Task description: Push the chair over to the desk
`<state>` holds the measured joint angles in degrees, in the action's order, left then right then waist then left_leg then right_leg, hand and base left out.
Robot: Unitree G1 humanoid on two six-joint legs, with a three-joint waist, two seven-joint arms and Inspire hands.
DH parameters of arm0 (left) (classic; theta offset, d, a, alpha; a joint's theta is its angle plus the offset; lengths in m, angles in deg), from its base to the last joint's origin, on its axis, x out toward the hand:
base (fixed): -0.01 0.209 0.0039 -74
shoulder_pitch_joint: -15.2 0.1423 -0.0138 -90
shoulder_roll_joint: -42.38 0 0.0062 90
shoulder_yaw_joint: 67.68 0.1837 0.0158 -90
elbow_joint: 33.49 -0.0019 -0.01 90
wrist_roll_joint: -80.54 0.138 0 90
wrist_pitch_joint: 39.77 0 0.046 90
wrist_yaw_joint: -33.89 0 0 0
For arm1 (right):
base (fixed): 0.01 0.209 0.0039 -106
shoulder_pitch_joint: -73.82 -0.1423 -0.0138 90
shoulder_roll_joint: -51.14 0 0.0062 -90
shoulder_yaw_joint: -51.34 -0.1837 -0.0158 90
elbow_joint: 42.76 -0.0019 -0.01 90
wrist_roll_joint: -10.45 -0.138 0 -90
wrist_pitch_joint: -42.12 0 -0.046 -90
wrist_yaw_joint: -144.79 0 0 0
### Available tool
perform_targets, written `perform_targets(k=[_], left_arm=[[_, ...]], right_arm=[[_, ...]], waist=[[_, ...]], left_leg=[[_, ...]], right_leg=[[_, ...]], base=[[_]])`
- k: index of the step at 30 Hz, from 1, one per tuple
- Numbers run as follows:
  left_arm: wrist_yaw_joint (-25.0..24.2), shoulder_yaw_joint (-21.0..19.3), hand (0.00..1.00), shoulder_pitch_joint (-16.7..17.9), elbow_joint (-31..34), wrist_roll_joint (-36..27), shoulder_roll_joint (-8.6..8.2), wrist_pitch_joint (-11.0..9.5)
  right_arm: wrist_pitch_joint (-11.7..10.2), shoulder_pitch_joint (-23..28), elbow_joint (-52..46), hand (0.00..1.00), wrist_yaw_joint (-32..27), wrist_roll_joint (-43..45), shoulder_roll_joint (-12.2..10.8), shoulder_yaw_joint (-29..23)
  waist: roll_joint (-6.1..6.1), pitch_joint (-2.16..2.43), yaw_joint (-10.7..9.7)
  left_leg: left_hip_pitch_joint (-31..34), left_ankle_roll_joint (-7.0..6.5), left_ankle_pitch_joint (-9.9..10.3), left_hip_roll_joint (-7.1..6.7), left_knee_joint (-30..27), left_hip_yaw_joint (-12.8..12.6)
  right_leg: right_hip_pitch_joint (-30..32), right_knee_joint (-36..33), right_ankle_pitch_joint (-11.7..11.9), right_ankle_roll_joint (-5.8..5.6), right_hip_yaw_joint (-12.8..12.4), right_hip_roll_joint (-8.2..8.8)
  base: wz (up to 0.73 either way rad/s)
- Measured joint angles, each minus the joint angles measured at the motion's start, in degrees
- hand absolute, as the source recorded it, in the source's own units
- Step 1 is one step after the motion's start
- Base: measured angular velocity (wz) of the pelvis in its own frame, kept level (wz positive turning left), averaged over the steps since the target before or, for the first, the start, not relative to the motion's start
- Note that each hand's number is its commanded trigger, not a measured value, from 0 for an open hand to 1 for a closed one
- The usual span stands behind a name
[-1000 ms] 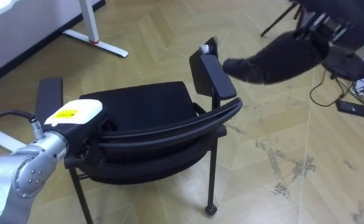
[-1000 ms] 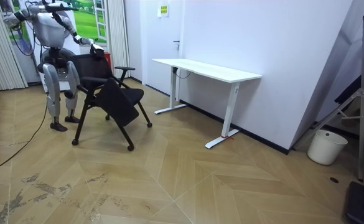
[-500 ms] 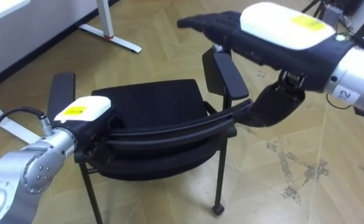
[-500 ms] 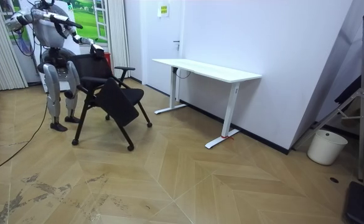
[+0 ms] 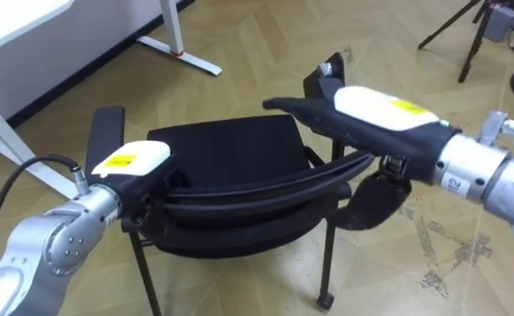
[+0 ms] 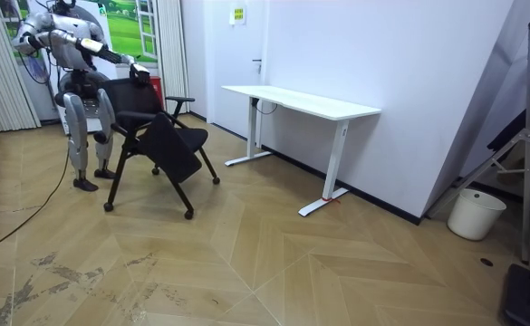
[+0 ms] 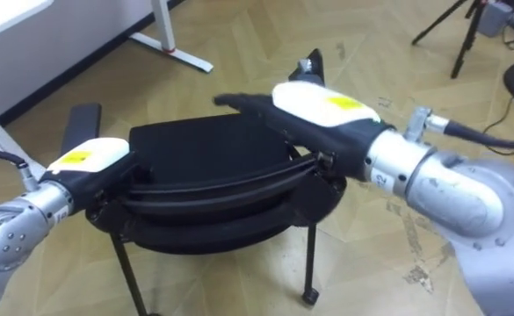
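- You have the black armrest chair [image 5: 230, 149] right before the robot, near the long white desk [image 6: 301, 101].
- Left hand [image 5: 133, 165] sits on the backrest's left end; you cannot tell its grip.
- Right hand [image 5: 371, 118] stretches flat, fingers straight, over the right end.

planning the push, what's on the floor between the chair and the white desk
Nothing: in the room view the floor between the chair and the desk is bare.

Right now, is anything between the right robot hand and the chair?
Nothing visible. The right robot hand, fingers straight, is right above the chair's backrest; the left robot hand sits at its other end.
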<state>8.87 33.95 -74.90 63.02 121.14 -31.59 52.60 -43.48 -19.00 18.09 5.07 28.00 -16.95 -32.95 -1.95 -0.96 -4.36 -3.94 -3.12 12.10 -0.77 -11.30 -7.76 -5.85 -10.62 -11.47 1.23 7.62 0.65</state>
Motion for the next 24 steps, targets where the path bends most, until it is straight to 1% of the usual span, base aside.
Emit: perform_targets(k=[2, 4, 6, 8, 9, 10, 12, 16, 17, 19, 21, 22, 23, 24], left_arm=[[0.0, 0.0, 1.0, 0.0, 0.2, 0.1, -0.1, -0.1], [0.0, 0.0, 1.0, 0.0, 0.2, 0.1, -0.18, -0.4], [0.4, 0.2, 1.0, 0.0, 0.1, 0.1, -0.18, -0.4], [1.3, 0.4, 1.0, 0.1, -0.1, 0.2, -0.18, -0.4], [1.7, 0.6, 1.0, 0.1, -0.1, 0.2, -0.25, -0.4], [1.8, 0.6, 1.0, 0.2, -0.2, 0.2, -0.46, -0.4], [2.0, 0.5, 1.0, 0.3, -0.2, 0.3, -0.95, -0.3], [2.0, 0.6, 1.0, 0.5, -0.2, 0.4, -1.4, -0.3], [2.0, 0.8, 1.0, 0.5, -0.2, 0.4, -1.47, -0.3], [1.8, 0.9, 1.0, 0.4, -0.2, 0.4, -1.67, -0.1], [1.7, 1.1, 1.0, 0.4, -0.2, 0.4, -1.83, 0.1], [1.7, 1.2, 1.0, 0.4, -0.2, 0.4, -1.87, 0.2], [1.7, 1.2, 1.0, 0.4, -0.2, 0.4, -1.92, 0.2], [1.7, 1.4, 1.0, 0.4, -0.2, 0.4, -1.95, 0.2]], right_arm=[[0.0, 1.0, 2.1, 0.0, -0.1, 1.2, -0.8, 0.1], [0.0, 2.6, 6.0, 0.0, -0.5, 3.3, -2.5, 0.1], [0.0, 3.6, 9.0, 0.0, -0.7, 4.0, -2.8, 0.1], [0.0, 4.0, 12.3, 0.0, -2.0, 4.9, -4.4, 0.1], [-0.2, 4.1, 13.4, 0.0, -3.5, 5.3, -5.9, 0.1], [-0.6, 4.2, 14.5, 0.0, -4.8, 5.5, -7.2, 0.1], [-1.4, 4.4, 15.6, 0.0, -6.8, 6.2, -8.5, 0.0], [-2.8, 4.3, 17.8, 0.0, -9.9, 7.6, -9.8, 0.1], [-3.6, 4.2, 18.8, 0.0, -11.0, 7.6, -10.0, 0.1], [-4.5, 4.3, 20.4, 0.0, -13.0, 7.3, -11.3, 0.1], [-5.5, 4.2, 21.7, 0.0, -14.7, 7.3, -11.9, 0.0], [-6.2, 4.2, 22.7, 0.0, -15.8, 7.0, -12.3, 0.1], [-6.5, 4.2, 23.2, 0.0, -16.4, 6.9, -12.4, 0.1], [-7.3, 4.2, 24.3, 0.0, -17.6, 6.9, -12.9, 0.1]], waist=[[-0.05, 0.02, 0.2], [-0.03, 0.02, 0.3], [0.02, -0.01, 0.3], [0.12, -0.01, 0.3], [0.39, 0.01, 0.3], [0.7, 0.09, 0.2], [1.09, 0.3, 0.1], [1.84, 0.31, 0.0], [2.0, 0.29, 0.0], [2.34, 0.26, -0.2], [2.56, 0.24, -0.3], [2.74, 0.17, -0.5], [2.85, 0.15, -0.6], [2.86, 0.17, -0.7]], left_leg=[[0.2, 0.0, 0.0, -0.01, 0.0, 0.0], [0.2, 0.0, 0.0, -0.05, 0.0, 0.0], [0.3, 0.0, 0.0, -0.1, 0.0, 0.0], [0.3, 0.0, 0.0, -0.09, 0.0, 0.0], [0.5, 0.0, 0.0, -0.1, 0.0, 0.0], [0.7, 0.0, 0.0, -0.1, -0.1, 0.1], [1.3, 0.0, 0.0, -0.12, -0.4, 0.1], [1.5, -0.01, 0.0, -0.14, -0.5, 0.4], [1.5, -0.01, 0.0, -0.14, -0.5, 0.4], [1.5, 0.0, 0.0, -0.14, -0.8, 0.8], [1.7, -0.01, 0.0, -0.19, -1.2, 1.0], [1.9, -0.01, 0.0, -0.3, -1.4, 1.8], [2.0, -0.01, 0.0, -0.32, -1.5, 2.0], [2.1, -0.01, 0.0, -0.35, -1.5, 2.3]], right_leg=[[0.2, 0.0, 0.0, 0.0, 0.2, 0.03], [0.2, 0.0, 0.0, 0.0, 0.1, 0.06], [0.2, 0.0, 0.0, 0.0, 0.4, 0.05], [0.2, 0.0, 0.0, 0.0, 0.4, 0.05], [0.4, 0.0, 0.0, 0.0, 0.4, 0.07], [0.6, 0.0, 0.0, 0.0, 0.5, 0.08], [0.9, 0.0, 0.0, 0.0, 0.6, 0.12], [0.9, 0.0, 0.0, 0.01, 0.9, 0.16], [0.9, 0.0, 0.0, 0.01, 1.0, 0.21], [0.8, 0.0, 0.0, 0.01, 1.2, 0.2], [0.7, 0.0, 0.0, 0.01, 1.3, 0.28], [0.7, 0.0, 0.0, 0.01, 1.5, 0.3], [0.7, 0.0, 0.0, 0.01, 1.7, 0.31], [0.7, 0.0, 0.0, 0.01, 1.9, 0.32]], base=[[0.0], [0.0], [0.0], [0.0], [0.0], [0.0], [0.04], [0.03], [0.06], [0.06], [0.06], [0.08], [0.12], [0.11]])
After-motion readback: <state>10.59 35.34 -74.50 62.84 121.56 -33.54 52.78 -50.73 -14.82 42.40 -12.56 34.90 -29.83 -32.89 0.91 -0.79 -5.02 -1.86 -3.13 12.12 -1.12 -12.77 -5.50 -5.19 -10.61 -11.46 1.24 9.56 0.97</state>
